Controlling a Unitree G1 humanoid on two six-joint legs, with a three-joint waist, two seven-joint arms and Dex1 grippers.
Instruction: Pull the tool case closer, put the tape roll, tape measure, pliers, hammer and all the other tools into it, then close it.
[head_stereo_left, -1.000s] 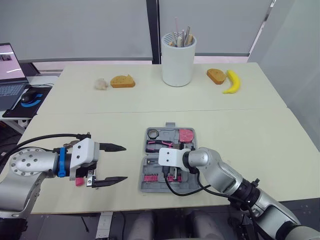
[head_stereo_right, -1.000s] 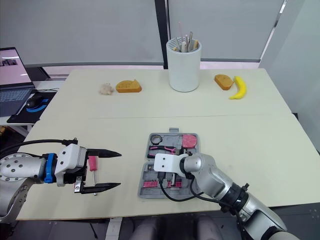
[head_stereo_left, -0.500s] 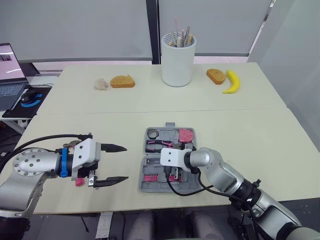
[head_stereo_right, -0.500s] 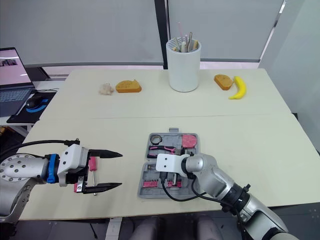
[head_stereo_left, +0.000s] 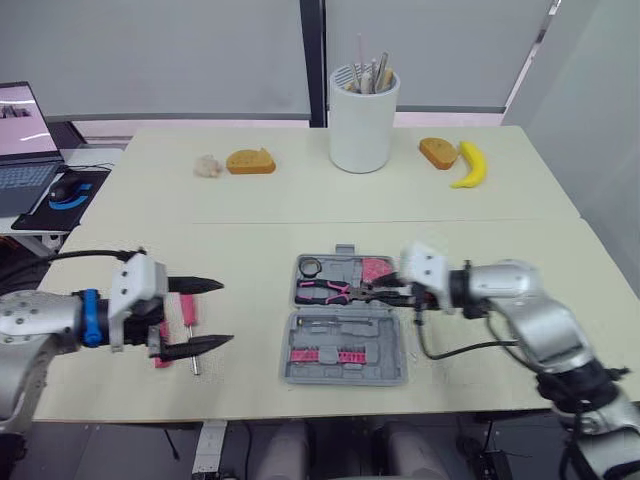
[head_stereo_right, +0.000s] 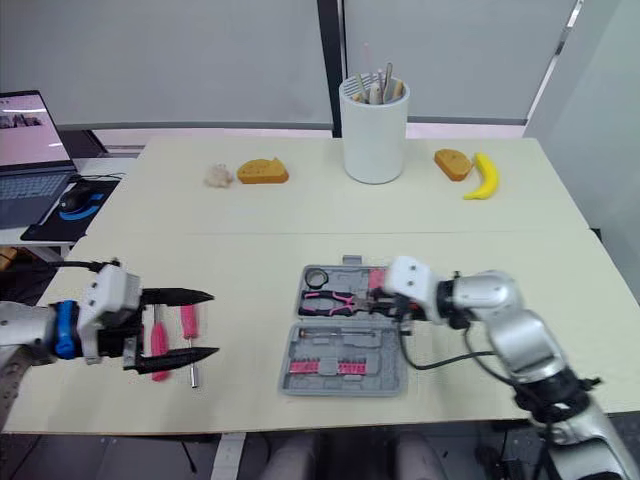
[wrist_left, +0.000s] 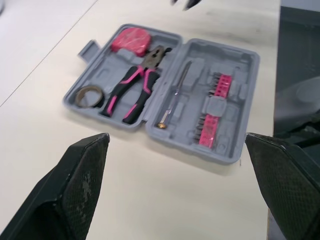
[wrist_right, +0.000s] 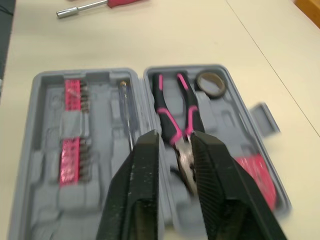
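Observation:
The grey tool case (head_stereo_left: 392, 372) lies open near the table's front edge. Its far half holds the tape roll (head_stereo_left: 307, 267), pink-handled pliers (head_stereo_left: 322, 291) and a pink tape measure (head_stereo_left: 376, 268). The near half holds pink bits (head_stereo_left: 324, 355) and a thin screwdriver (wrist_left: 178, 85). My right gripper (head_stereo_left: 376, 293) hovers over the case's right side above the pliers (wrist_right: 170, 107), its fingers a narrow gap apart with nothing between them. Left of the case, my left gripper (head_stereo_left: 208, 314) is wide open over a pink-handled hammer and a pink screwdriver (head_stereo_left: 187, 309), holding nothing.
At the back stand a white utensil holder (head_stereo_left: 364, 125), a banana (head_stereo_left: 467, 164), two bread pieces (head_stereo_left: 250, 161) and a pale lump (head_stereo_left: 208, 166). A laptop (head_stereo_left: 20, 150) and a mouse (head_stereo_left: 68, 190) sit on a side desk to the left.
My right gripper has left the case's near half and moved back and to the right, over the pliers. The left gripper has drawn a little leftward. The camera has shifted too.

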